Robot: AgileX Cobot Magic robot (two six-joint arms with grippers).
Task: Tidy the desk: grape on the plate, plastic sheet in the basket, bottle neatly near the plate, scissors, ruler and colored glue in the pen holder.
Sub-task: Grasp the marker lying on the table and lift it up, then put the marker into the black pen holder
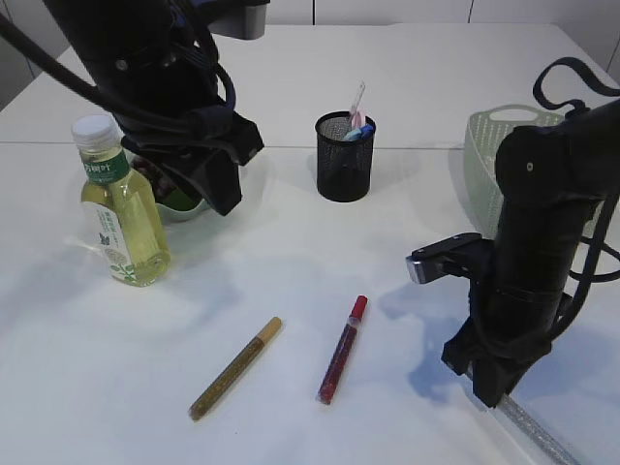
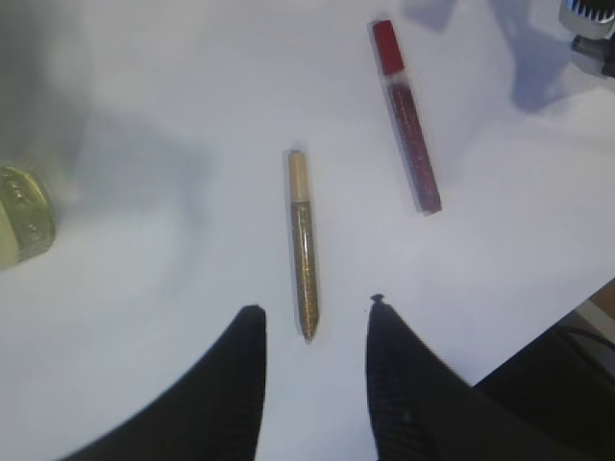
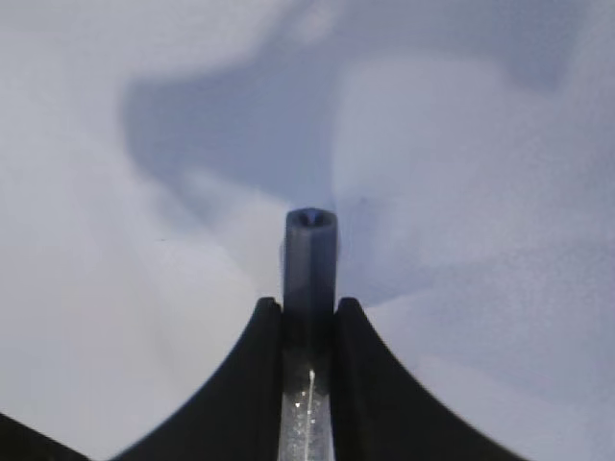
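Between the right gripper's (image 3: 308,317) closed pads, a silver glue stick (image 3: 309,279) (grey cap) points forward.

The bottle (image 1: 120,208) label's print is too small to read.

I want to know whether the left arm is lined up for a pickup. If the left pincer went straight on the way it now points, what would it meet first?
Most likely the gold glitter glue pen: its tip lies between the open fingers of the left pincer, with bare table beyond. Height above it is unclear.
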